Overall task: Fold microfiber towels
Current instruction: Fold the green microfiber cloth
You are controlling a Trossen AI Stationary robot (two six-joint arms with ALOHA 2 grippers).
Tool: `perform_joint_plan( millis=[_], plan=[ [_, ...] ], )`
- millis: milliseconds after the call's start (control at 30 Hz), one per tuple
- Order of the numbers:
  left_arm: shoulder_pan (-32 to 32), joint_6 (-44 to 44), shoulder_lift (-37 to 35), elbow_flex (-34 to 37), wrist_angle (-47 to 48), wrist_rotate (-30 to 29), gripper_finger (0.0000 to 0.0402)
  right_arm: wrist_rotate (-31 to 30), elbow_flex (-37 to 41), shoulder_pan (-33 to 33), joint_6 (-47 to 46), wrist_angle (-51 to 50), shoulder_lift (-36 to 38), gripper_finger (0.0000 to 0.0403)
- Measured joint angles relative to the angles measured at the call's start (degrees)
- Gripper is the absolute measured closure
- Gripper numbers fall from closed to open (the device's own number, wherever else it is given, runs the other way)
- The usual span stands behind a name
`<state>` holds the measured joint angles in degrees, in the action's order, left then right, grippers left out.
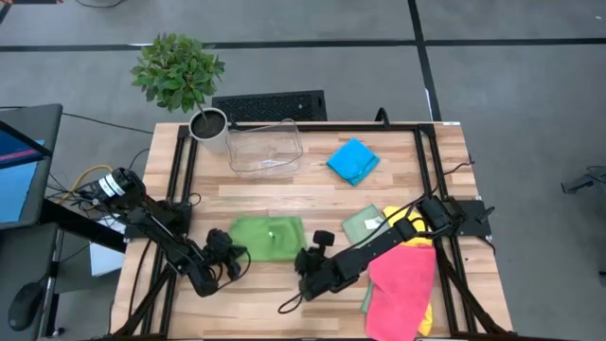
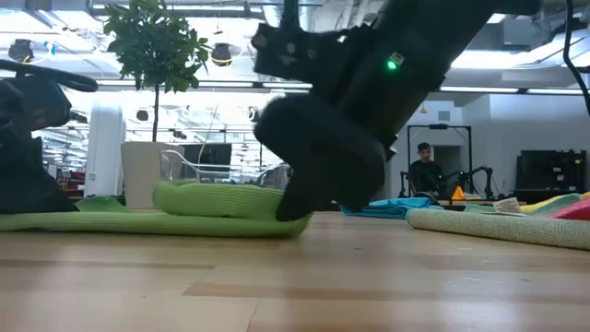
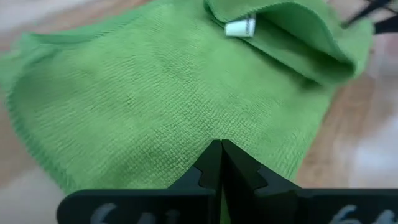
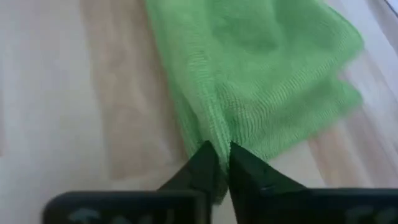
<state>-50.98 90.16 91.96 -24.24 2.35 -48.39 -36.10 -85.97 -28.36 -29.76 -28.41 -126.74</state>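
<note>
Down near the table's front edge, the bright green towel (image 1: 268, 237) lies between both grippers: the left gripper (image 3: 221, 163), fingers pressed together, pinches one edge, and the right gripper (image 4: 222, 163) nips the opposite edge, both arms reaching low across the wooden table (image 1: 312, 189)

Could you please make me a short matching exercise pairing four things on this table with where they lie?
Things:
1. blue towel
2. green towel
3. pink towel
4. clear bin

Places:
A. between the two grippers
B. beside the potted plant
C. far side, right of the bin
D. near right corner, under the right arm

Pairs: 1-C, 2-A, 3-D, 4-B
</note>
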Motion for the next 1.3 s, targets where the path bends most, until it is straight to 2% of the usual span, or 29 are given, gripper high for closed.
perform_joint_plan(
  millis=[300,433,533,600,700,800,900,1100,1200,1300],
  plan=[
    [-1.8,-0.8,0.1,0.0,-7.5,-0.4,0.0401,-0.1,0.1,-0.5,-0.6,-2.5,1.0,0.0261],
    [-1.9,-1.3,0.1,-3.7,-10.7,-1.2,0.0401,-0.2,0.0,-0.9,-0.4,-0.8,2.3,0.0232],
    [-1.7,-5.7,0.2,-6.7,-9.4,-3.5,0.0401,-1.0,0.1,-1.5,0.5,2.0,2.6,0.0214],
    [-1.1,-10.6,0.1,-8.6,-9.6,-5.3,0.0401,-2.6,0.1,-2.0,4.1,7.1,2.8,0.0206],
    [1.2,-14.0,0.1,-9.2,-5.8,-4.9,0.0401,-2.0,0.1,-1.9,12.2,17.5,2.8,0.0201],
    [3.7,-12.5,0.1,-9.2,-0.3,-3.0,0.0401,0.3,0.0,-0.3,18.0,24.1,2.8,0.0201],
    [4.9,-10.9,0.1,-9.2,4.9,-0.7,0.0401,1.2,0.0,1.6,20.3,24.7,2.8,0.0203],
    [4.8,-9.4,0.0,-9.2,7.6,0.6,0.0401,9.9,0.0,3.9,22.9,28.1,0.7,0.0204],
    [4.7,-9.4,0.0,-9.2,7.6,0.8,0.0401,10.6,-0.2,3.8,25.0,30.7,-1.1,0.0203],
    [4.7,-9.3,0.0,-9.2,7.7,1.1,0.0401,7.9,0.1,3.7,25.7,29.3,-2.1,0.0203]
  ],
)
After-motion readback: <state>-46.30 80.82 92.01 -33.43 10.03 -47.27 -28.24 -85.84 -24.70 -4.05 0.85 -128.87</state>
